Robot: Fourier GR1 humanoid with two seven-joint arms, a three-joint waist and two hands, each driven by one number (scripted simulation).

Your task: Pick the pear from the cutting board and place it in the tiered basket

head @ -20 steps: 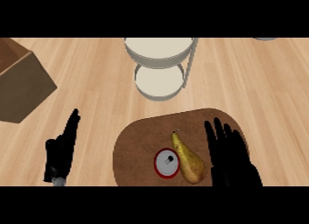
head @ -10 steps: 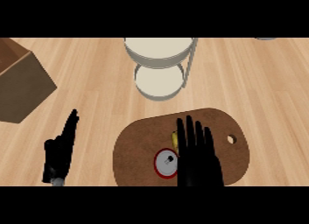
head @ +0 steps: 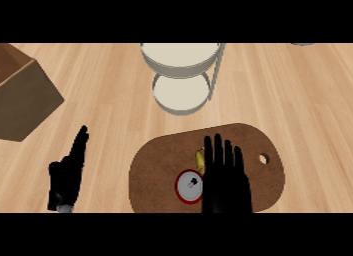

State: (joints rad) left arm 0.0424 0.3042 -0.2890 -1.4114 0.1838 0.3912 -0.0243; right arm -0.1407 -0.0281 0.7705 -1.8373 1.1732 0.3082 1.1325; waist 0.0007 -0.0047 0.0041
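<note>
Pear (head: pixel 199 161) mostly hidden beneath right hand (head: pixel 225 182), fingers (head: pixel 219 150) straight and flat, over cutting board (head: pixel 155 167).

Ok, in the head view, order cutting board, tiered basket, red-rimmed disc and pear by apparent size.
1. cutting board
2. tiered basket
3. red-rimmed disc
Unranked: pear, only a sliver showing beside the right hand.

Soft, even light lies over the pale wooden counter (head: pixel 297 100), bright all across. The box (head: pixel 20 107) at the left is lighter inside than on its outer wall.
</note>
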